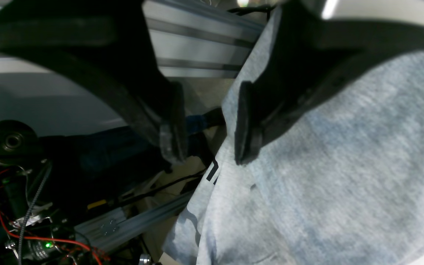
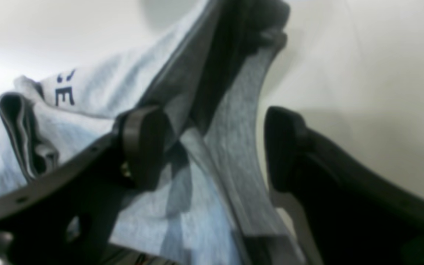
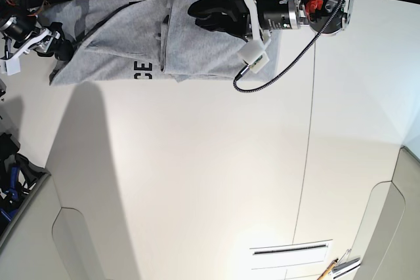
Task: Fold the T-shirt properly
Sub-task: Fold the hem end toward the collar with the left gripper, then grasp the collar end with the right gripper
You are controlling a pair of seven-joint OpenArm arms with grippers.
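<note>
The light grey T-shirt [image 3: 197, 54] lies bunched and partly folded along the far edge of the white table [image 3: 197, 175], with black letters [image 3: 143, 67] showing. My left gripper [image 3: 195, 10] hovers over the shirt's upper middle. In the left wrist view it [image 1: 210, 125] is open, with the shirt's edge [image 1: 326, 165] beside one finger [image 1: 247, 125]. My right gripper [image 3: 58, 42] is at the shirt's left end. In the right wrist view it [image 2: 212, 147] is open, with a raised fold of the shirt [image 2: 230, 147] between the jaws and letters [image 2: 64, 95] behind.
Aluminium frame rails [image 1: 197, 48] and loose wires with electronics [image 1: 31, 221] lie past the table's far edge. A black cable [image 3: 289, 63] loops from the left arm over the table. A seam [image 3: 308, 129] crosses the table, and a slot [image 3: 289, 250] sits near the front.
</note>
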